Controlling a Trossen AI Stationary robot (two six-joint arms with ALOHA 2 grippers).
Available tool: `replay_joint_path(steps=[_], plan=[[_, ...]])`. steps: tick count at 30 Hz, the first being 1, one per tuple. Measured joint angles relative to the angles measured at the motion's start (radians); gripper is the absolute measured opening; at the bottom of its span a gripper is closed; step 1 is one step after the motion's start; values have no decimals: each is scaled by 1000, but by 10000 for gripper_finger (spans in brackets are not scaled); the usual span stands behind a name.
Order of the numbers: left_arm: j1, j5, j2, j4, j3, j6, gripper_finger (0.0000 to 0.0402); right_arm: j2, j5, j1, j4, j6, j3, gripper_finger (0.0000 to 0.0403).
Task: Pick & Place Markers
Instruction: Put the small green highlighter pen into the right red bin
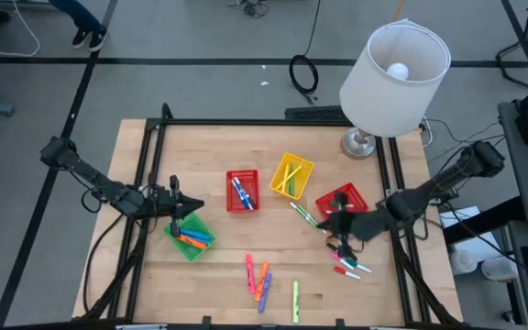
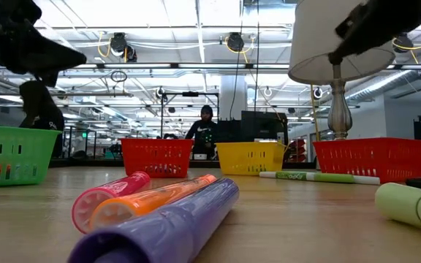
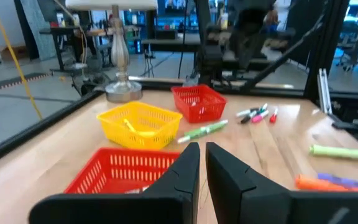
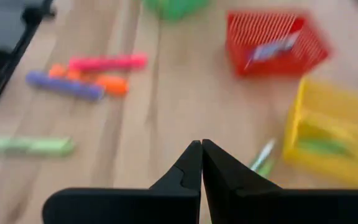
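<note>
Pink, orange, purple markers point(image 1: 258, 279) lie lower centre, between your hands.
Right hand point(image 1: 340, 226) clenched empty; left hand point(image 1: 176, 214) nearly closed, contents unclear.

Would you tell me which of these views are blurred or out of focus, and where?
Right wrist view: everything past the right gripper is smeared, including the red basket and yellow basket. Low view: the nearest purple marker is soft, the baskets behind sharper. High and left wrist views: reasonably sharp.

The table point(image 1: 246, 293) was pale, matt wood; the baskets point(image 2: 158, 156) glossy plastic mesh (red, yellow, green); the markers point(image 2: 159, 208) smooth plastic; the lamp base point(image 1: 359, 143) shiny metal.
</note>
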State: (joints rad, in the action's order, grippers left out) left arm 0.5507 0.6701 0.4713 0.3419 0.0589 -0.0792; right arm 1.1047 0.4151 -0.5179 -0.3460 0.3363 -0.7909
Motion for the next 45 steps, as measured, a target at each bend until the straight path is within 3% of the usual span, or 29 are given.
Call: replay_joint_path(steps=[5, 11, 17, 23, 28, 35, 45], plan=[[1, 0, 0, -50, 0, -54, 37, 168, -84, -121, -406, 306, -240, 0], [1, -24, 0, -51, 0, -107, 37, 341, -259, -228, -499, 594, -318, 15], [1, -61, 0, -54, 0, -136, 37, 459, -388, -301, -610, 749, -299, 100], [0, -76, 0, -54, 0, -158, 37, 479, -391, -366, -619, 888, -262, 198], [0, -77, 0, -55, 0, -137, 37, 477, -368, -413, -583, 1000, -207, 233], [0, -77, 0, -55, 0, -111, 37, 477, -365, -420, -464, 1017, -93, 222], [0, -77, 0, -54, 0, -115, 37, 472, -390, -420, -332, 1015, 10, 154]])
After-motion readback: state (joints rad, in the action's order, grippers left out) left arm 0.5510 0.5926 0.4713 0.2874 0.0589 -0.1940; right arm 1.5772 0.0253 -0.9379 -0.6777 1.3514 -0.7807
